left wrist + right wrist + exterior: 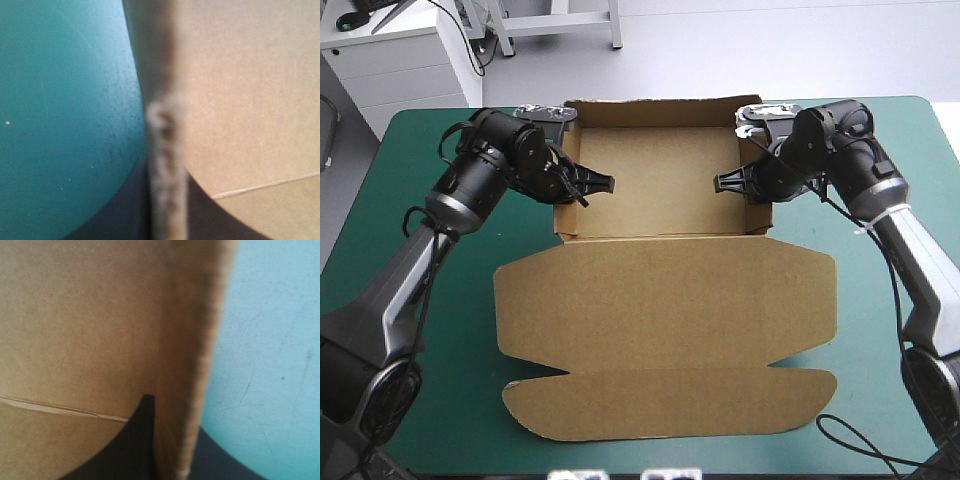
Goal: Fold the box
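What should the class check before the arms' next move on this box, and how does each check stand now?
1. Left jaws shut on the left side wall of the box: ok.
2. Right jaws shut on the right side wall: ok.
3. Back wall raised: ok.
4. Lid flat on the teal-green cover: no.
5. Side walls tucked and locked: cannot tell.

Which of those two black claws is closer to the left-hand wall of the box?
Left. The left gripper is shut on the box's left wall; the right gripper clamps the opposite wall.
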